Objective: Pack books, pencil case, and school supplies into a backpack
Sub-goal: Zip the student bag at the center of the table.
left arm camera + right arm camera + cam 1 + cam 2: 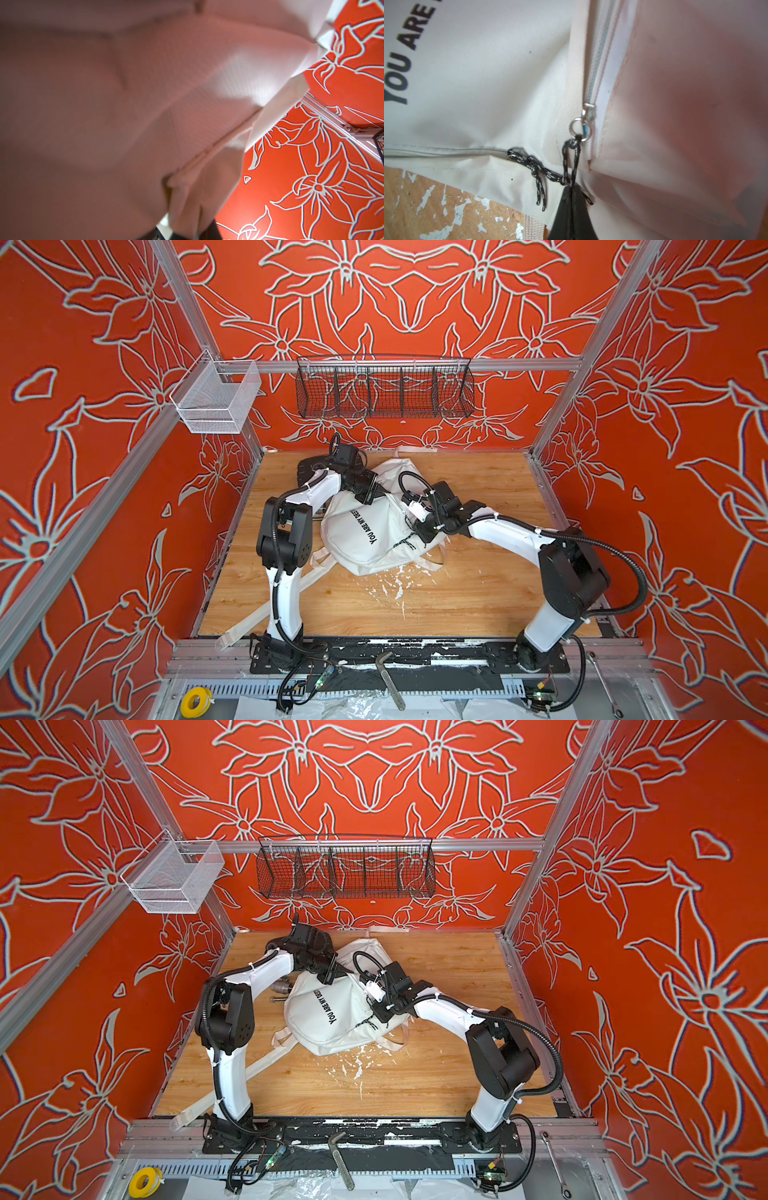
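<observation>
The white backpack (365, 539) (328, 1019) with black print lies on the wooden table in both top views. My left gripper (368, 494) (182, 232) is at its far upper edge, shut on a fold of the backpack's fabric (145, 104), which fills the left wrist view. My right gripper (424, 533) (571, 188) is at the backpack's right side, shut on the black cord zip pull (570, 160). That cord hangs from the ring of the main zip's slider (588, 108). Books, pencil case and school supplies are out of view.
A grey metal fitting (281, 986) and a black case (307, 466) lie under the left arm. A white strap (266, 614) trails to the front left. White flakes (395, 585) dot the wood. A black wire basket (384, 389) and a white mesh basket (216, 400) hang above.
</observation>
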You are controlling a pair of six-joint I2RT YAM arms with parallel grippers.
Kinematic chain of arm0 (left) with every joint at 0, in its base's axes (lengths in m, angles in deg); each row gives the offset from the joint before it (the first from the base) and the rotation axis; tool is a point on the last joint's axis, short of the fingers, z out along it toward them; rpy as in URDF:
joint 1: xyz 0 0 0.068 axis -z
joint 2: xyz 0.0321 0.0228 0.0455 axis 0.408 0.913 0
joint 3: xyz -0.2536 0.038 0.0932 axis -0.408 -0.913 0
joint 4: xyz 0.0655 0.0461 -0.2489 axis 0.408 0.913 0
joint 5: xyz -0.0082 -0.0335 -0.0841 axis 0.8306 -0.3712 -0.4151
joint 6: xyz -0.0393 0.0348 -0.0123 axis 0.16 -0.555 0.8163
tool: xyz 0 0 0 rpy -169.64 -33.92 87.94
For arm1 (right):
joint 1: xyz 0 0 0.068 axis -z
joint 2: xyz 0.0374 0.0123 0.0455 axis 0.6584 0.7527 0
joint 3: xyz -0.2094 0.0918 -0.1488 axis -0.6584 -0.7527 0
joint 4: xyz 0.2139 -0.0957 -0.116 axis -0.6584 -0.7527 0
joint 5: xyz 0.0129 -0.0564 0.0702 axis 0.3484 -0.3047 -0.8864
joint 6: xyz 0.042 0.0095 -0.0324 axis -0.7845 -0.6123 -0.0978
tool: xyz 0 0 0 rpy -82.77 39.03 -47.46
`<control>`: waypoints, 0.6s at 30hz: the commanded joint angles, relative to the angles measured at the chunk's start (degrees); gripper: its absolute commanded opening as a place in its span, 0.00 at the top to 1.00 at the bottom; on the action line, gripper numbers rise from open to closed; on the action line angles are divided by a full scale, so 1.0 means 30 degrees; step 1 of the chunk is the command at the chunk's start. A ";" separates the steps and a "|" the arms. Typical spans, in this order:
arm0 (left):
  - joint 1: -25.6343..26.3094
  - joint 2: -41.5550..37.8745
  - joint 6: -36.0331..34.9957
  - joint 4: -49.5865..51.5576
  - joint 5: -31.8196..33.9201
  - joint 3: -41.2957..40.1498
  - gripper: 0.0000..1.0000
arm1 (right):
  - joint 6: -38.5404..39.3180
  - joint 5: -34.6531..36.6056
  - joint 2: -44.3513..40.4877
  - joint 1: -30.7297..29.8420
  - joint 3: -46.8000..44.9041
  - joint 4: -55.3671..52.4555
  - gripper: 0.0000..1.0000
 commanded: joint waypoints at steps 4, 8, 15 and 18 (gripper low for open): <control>-0.0605 -0.1043 0.1093 -0.1901 -0.1123 0.1126 1.00 | -0.2757 -0.0755 0.0595 -0.0079 0.0055 -0.3251 1.00; -0.0649 -0.1291 0.0982 -0.1697 -0.1075 0.1063 1.00 | -0.3649 -0.1331 -0.0213 -0.0079 -0.0796 -0.2068 1.00; -0.1504 -0.1578 0.1229 -0.2010 -0.1066 0.1172 1.00 | -0.4551 -0.1035 0.0143 -0.0079 -0.2071 -0.3548 1.00; -0.1761 -0.1705 0.1471 -0.2259 -0.1125 0.1330 1.00 | -0.5409 -0.0582 0.0209 0.0084 -0.2424 -0.4458 1.00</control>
